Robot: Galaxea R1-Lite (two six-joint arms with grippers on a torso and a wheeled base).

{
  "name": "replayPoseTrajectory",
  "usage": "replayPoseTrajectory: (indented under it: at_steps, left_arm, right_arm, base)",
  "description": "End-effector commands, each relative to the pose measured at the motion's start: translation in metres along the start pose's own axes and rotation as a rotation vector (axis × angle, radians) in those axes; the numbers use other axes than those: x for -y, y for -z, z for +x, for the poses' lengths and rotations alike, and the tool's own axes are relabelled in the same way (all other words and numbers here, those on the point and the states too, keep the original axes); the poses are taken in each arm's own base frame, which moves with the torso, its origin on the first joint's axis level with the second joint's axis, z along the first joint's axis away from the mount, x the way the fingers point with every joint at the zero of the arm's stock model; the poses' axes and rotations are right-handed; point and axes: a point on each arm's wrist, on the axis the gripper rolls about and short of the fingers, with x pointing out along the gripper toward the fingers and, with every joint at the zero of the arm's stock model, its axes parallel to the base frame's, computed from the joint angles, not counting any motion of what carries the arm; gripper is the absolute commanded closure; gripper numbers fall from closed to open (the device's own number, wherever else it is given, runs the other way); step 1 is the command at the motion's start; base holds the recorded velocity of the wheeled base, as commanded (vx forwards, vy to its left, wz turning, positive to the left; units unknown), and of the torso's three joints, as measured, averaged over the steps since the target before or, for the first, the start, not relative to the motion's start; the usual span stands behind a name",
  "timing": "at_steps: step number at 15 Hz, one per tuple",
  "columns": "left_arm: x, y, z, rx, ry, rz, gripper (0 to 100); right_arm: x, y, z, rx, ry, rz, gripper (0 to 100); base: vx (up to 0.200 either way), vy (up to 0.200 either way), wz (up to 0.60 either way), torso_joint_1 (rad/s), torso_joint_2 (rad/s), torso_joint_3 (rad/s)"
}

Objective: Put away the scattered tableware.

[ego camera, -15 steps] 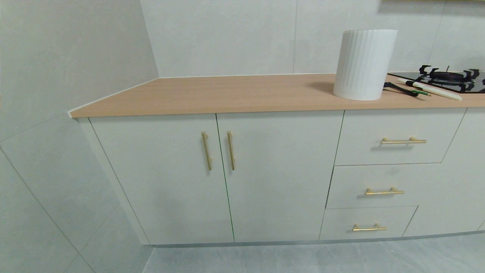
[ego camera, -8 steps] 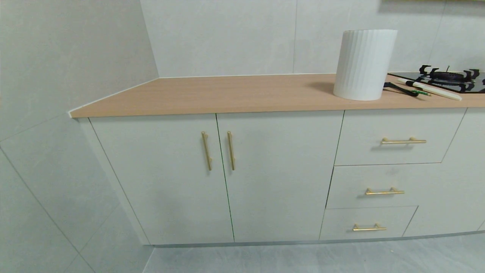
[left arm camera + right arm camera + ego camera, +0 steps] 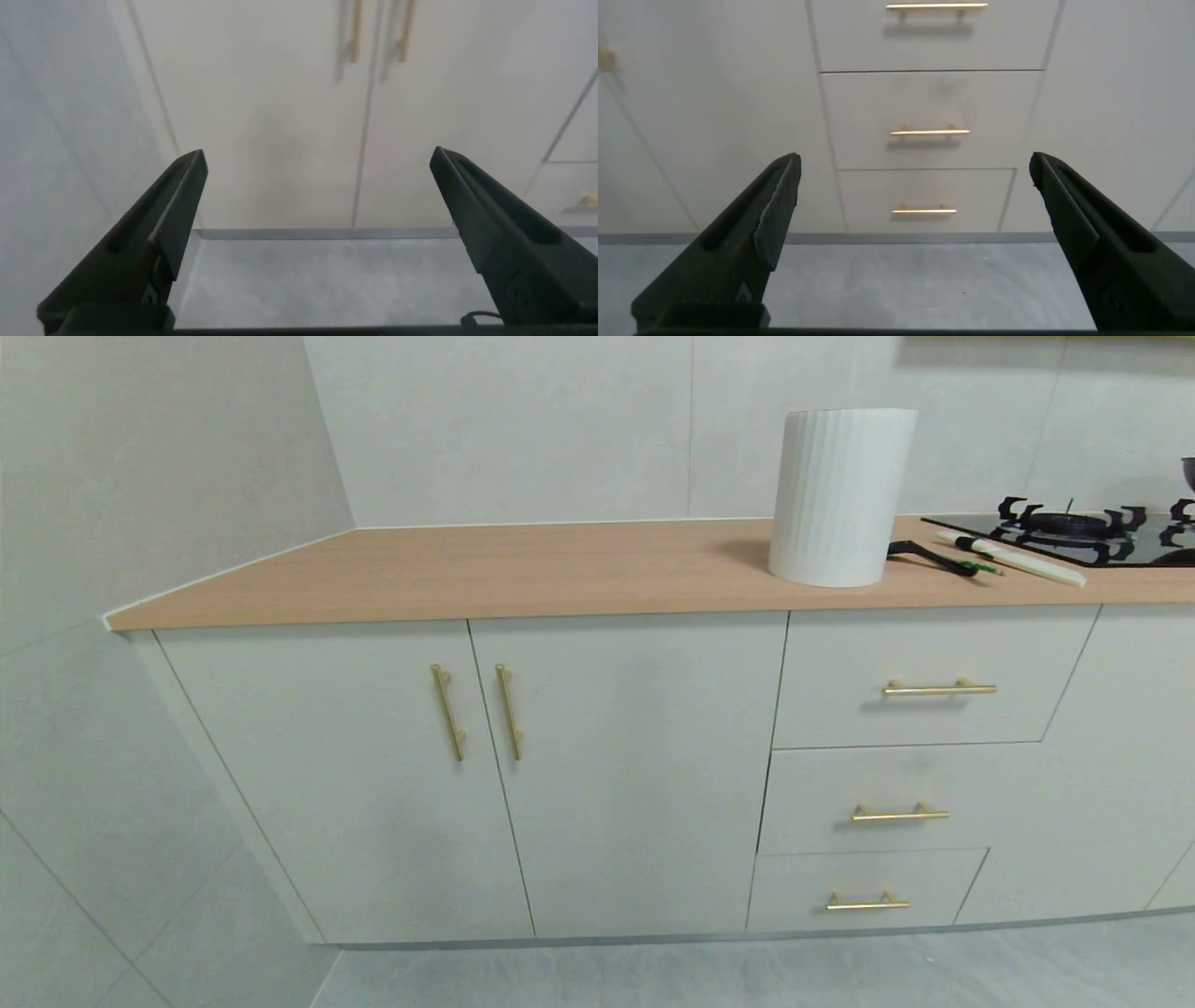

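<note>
Fingers [image 3: 154,252] spread wide; canister [image 3: 837,495] partly hides utensils [image 3: 1013,560].

The white holder [image 3: 840,495] hides one end of the black utensil [image 3: 930,557].

Nope, nothing readable here; no text, labels or numbers on the white ribbed container [image 3: 837,497], the drawer fronts [image 3: 934,649] or countertop [image 3: 523,569].

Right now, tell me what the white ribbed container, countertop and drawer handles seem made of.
White ribbed container: likely matte ceramic or plastic; even, dull surface with vertical ribs.
Countertop: wood or wood-look laminate; visible grain, low sheen.
Drawer handles: brass-coloured metal, judging by glints.
</note>
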Motion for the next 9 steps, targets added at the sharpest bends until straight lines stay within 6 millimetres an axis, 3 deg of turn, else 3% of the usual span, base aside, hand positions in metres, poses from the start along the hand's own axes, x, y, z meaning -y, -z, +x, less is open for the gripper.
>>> replayPoseTrajectory:
  at_steps: [1, 9]
  left_arm:
    - [0.0000, 0.0000, 0.0000, 0.000, -0.001, -0.001, 0]
    - [0.0000, 0.0000, 0.0000, 0.000, -0.001, -0.001, 0]
  right_arm:
    - [0.0000, -0.0001, 0.0001, -0.001, 0.000, 0.001, 0]
    - [0.0000, -0.0001, 0.0001, -0.001, 0.000, 0.001, 0]
  base:
    - [0.000, -0.200, 0.00, 0.002, 0.00, 0.002]
    - [0.000, -0.200, 0.00, 0.004, 0.00, 0.003]
